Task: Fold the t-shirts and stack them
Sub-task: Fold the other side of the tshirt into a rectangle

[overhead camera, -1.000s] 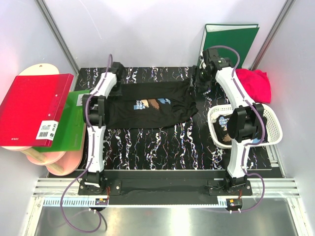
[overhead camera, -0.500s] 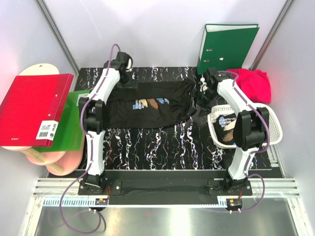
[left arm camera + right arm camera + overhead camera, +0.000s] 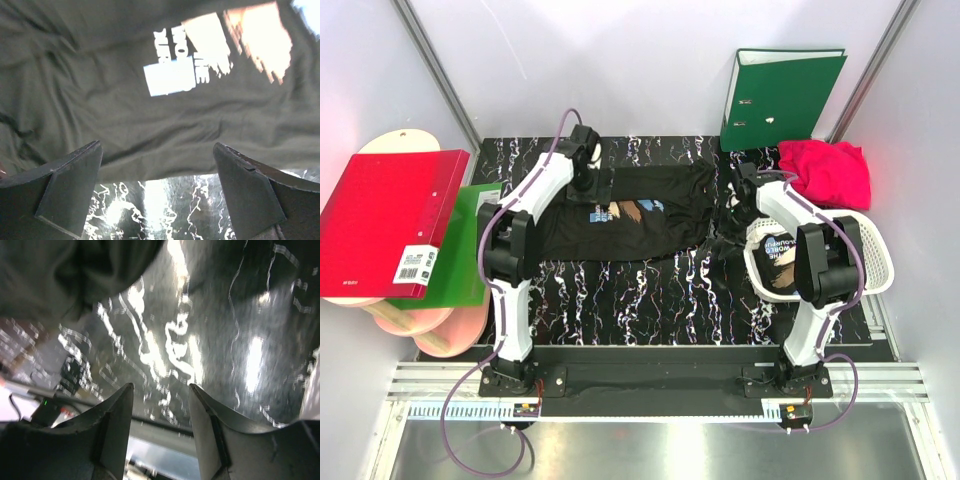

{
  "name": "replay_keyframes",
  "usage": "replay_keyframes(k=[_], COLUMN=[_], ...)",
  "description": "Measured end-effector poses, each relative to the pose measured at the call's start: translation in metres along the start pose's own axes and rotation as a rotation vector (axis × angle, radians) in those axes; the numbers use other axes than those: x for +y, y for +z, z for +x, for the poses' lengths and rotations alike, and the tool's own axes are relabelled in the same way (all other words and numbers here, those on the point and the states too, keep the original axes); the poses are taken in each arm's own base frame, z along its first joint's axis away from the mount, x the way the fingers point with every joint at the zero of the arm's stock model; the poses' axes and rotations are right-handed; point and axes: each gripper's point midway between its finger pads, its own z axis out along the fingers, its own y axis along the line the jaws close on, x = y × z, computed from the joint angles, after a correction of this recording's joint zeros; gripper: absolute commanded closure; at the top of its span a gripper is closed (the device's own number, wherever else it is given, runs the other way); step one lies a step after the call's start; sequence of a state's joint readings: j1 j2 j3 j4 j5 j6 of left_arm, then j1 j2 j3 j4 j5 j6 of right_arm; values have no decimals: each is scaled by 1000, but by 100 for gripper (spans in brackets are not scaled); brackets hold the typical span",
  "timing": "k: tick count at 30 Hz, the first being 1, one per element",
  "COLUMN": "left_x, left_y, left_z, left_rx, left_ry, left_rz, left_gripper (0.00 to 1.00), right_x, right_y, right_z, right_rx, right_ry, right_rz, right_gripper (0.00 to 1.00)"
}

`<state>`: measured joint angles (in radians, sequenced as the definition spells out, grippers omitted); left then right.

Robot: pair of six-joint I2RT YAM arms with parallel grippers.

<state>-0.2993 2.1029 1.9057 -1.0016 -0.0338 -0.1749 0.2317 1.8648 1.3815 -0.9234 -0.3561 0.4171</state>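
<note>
The left gripper is hanging right over the spread black t-shirt. Its two fingers are standing wide apart and nothing is sitting between them. In the left wrist view, the gripper is looking down at the shirt's picture, with its white letters and tan patch. The picture is showing in the middle of the shirt's chest.

The right gripper is hanging just past the right edge of the spread black t-shirt. Its fingers are apart too, and they are holding nothing. In the right wrist view, the gripper is pointing at the shiny black table. A dark fold of the shirt is peeking in at the top corner.

The spread black t-shirt is lying flat and a bit wrinkled on the table, between the two arms.

To the right of that shirt, a white basket is sitting on the table. Another black t-shirt is lying bunched up inside it. Past the basket, farther back, a pink t-shirt is lying in a heap.

Behind the spread shirt, on the right, a green binder is standing up against the wall. Well to the left of the shirt, a red binder is lying on top of a green one.
</note>
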Motion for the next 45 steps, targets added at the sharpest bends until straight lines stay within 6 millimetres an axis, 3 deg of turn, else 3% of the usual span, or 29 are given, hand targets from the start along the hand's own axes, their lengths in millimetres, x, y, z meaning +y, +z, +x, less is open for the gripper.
replay_keyframes(k=[4, 10, 13, 15, 19, 26, 30, 36, 40, 42, 45], left_x=[-5, -14, -16, -16, -18, -19, -19, -20, -22, -23, -25], left_y=[2, -16, -23, -25, -24, -19, -18, -16, -10, -8, -8], left_z=[18, 18, 17, 17, 19, 31, 34, 35, 35, 35, 35], left_rx=[42, 9, -7, -9, -4, 32, 42, 49, 58, 62, 63], left_ry=[20, 40, 44, 45, 49, 59, 60, 64, 69, 71, 76], left_rz=[-2, 10, 14, 15, 16, 9, 6, 6, 6, 6, 7], left_gripper=[1, 1, 1, 1, 1, 1, 1, 1, 1, 1, 1], right_x=[0, 6, 10, 19, 40, 55, 61, 88, 106, 112, 116], right_y=[13, 40, 59, 63, 69, 59, 38, -36, -78, -86, -82], right_z=[-11, -35, -45, -52, -77, -88, -83, -83, -93, -101, -110], right_rx=[-47, -98, -89, -89, -134, -170, -186, -329, -442, -475, -478], right_ry=[1, 25, 36, 29, -9, -31, -38, -98, -142, -155, -158], right_rz=[8, -21, -26, -43, -80, -114, -123, -188, -224, -232, -233], right_gripper=[44, 46, 62, 78, 100, 100, 100, 100, 100, 100, 100])
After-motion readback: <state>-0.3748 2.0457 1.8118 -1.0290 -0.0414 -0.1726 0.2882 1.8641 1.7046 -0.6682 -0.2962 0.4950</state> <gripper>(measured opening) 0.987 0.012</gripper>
